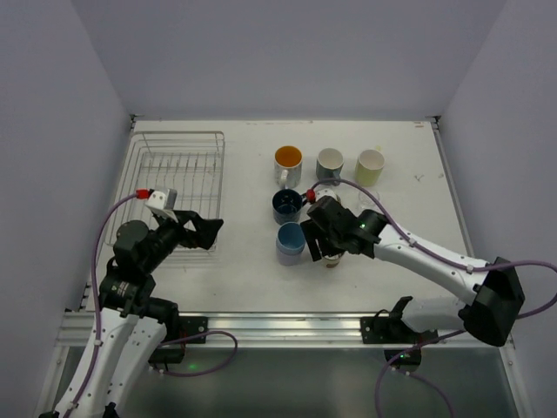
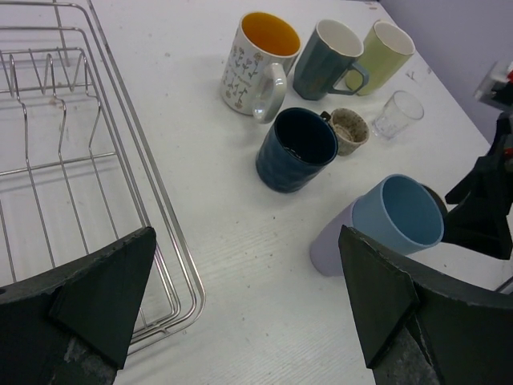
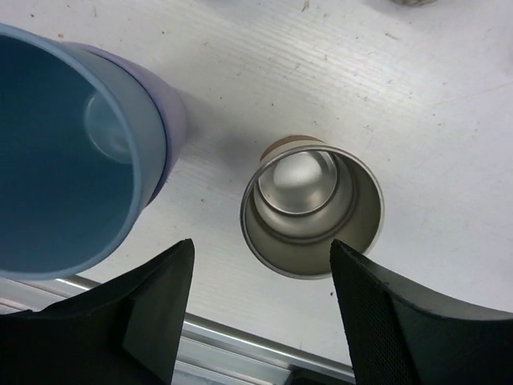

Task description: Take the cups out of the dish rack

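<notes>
- Dish rack [image 1: 178,133], apparently empty, lies just left of the wide-open left gripper [image 1: 209,233]; a low sweep could snag wire.
- Light blue cup [image 3: 64,152], nested in a lavender cup [image 3: 172,120], crowds the right gripper [image 3: 260,241] on its left; drifting sideways could topple both.
- Steel cup [image 3: 313,207] stands free between the right gripper's parted fingers; a crooked lift could clip it.

We see a white table [image 1: 244,279] boxed in by three plain, pale lavender-grey walls. The back wall [image 1: 287,52] rises from the table's far edge, and the left wall [image 1: 52,131] and right wall [image 1: 513,104] rise from its sides. Up close, the tabletop looks lightly scuffed and speckled. A silver metal rail [image 1: 278,324] runs along the table's near edge, with a dull grey surface [image 1: 296,383] below it. The light is soft and even, leaving only weak shadows on the table.
</notes>
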Available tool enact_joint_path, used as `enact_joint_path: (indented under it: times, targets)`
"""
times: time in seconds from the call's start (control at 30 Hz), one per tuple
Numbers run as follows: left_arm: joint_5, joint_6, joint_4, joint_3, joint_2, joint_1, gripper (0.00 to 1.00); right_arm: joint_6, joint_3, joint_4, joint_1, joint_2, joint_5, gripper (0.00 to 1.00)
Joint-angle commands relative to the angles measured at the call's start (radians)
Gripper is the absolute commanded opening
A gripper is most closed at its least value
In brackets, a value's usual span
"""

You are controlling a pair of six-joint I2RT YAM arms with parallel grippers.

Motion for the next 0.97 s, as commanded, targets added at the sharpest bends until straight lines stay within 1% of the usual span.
enact_joint_path:
  times: [0.0,0.13,0.27,0.33,0.37,0.4,0.43,0.47,0.5,0.53,0.57,0.63,0.77,0.93]
  targets:
    - [0.0,0.024,0.01,0.009,0.019,-0.001,1.0,0.005,0.048,-0.066,-0.002,-0.086,0.053,0.72]
    - [0.014,0.02,0.007,0.024,0.034,-0.001,1.0,0.009,0.071,-0.102,-0.002,-0.162,0.091,0.74]
    - [0.042,-0.008,0.017,0.079,0.047,-0.001,1.0,0.002,0.096,-0.079,-0.002,-0.28,0.117,0.76]
    - [0.048,-0.025,0.043,0.12,0.043,-0.001,1.0,-0.018,0.097,-0.01,-0.002,-0.386,0.131,0.79]
    - [0.054,-0.028,0.048,0.142,0.047,-0.001,1.0,-0.026,0.089,0.05,-0.001,-0.43,0.145,0.82]
    - [0.055,-0.029,0.048,0.165,0.05,-0.001,1.0,-0.038,0.082,0.085,-0.001,-0.536,0.151,0.88]
    - [0.055,-0.029,0.045,0.218,0.051,-0.001,1.0,-0.043,0.07,0.123,-0.001,-0.594,0.157,0.96]
    - [0.048,-0.026,0.044,0.246,0.054,-0.001,1.0,-0.052,0.038,0.206,-0.001,-0.654,0.174,0.99]
    - [0.036,-0.017,0.03,0.271,0.056,-0.001,1.0,-0.061,0.021,0.239,-0.001,-0.713,0.183,0.99]
    - [0.019,-0.011,0.021,0.316,0.056,-0.001,1.0,-0.06,-0.013,0.266,-0.001,-0.824,0.185,0.99]
    - [-0.016,-0.005,0.015,0.335,0.053,-0.001,1.0,-0.06,-0.026,0.309,-0.001,-0.875,0.209,0.99]
    - [-0.052,0.015,-0.001,0.36,0.048,-0.001,1.0,-0.058,-0.047,0.334,-0.001,-0.987,0.228,0.99]
    - [-0.101,0.028,-0.012,0.332,0.019,-0.001,1.0,-0.06,-0.096,0.328,-0.001,-1.041,0.252,0.99]
    - [-0.158,0.023,-0.016,0.263,-0.001,-0.001,1.0,-0.043,-0.133,0.326,-0.001,-1.003,0.266,0.99]
